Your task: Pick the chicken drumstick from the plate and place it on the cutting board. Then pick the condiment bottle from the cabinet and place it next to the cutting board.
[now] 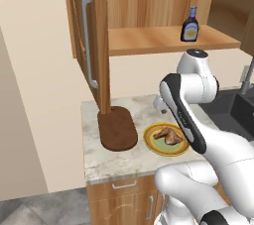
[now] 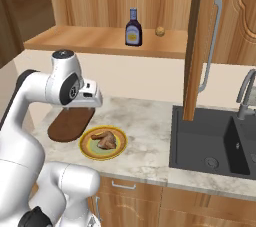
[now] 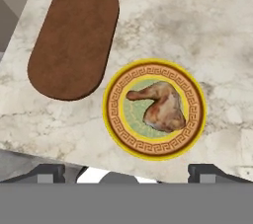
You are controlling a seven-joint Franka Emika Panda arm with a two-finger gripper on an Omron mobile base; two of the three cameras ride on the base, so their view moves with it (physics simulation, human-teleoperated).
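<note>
Cabinet (image 1: 149,1) – light wood wall unit, well above the hand and further out; door (image 1: 89,35) w/ long grey bar handle (image 1: 88,40) swung open. On its shelf (image 2: 100,38), upright, the condiment bottle (image 2: 133,27), dark w/ yellowish label; a small round tan knob (image 2: 160,31) just beside it on the same shelf.

Marble counter (image 3: 207,35) lies under the hand. Dark sink (image 2: 210,141) w/ grey tap (image 2: 245,91) is set into it, well apart from the hand, on the far side from the board.

Cutting board (image 3: 74,40) – dark brown, oblong, rounded ends, small hole at one end; flat on the counter, bare, below the hand and off to one side. In hand view it sits up-left of the plate, near but not touching.

Plate (image 3: 154,109) – round, yellow rim, orange patterned ring, greenish centre; almost straight below the hand.

Chicken drumstick (image 3: 158,105) rests on plate centre, golden-brown, bone end pointing toward the board.

Gripper (image 3: 126,171) – hangs above plate, clear of it; fingertips (image 3: 47,172) stand at bottom corners of hand view, jaws spread wide, nothing between them. In right base view the hand (image 2: 87,96) sits over the gap between board and plate.
</note>
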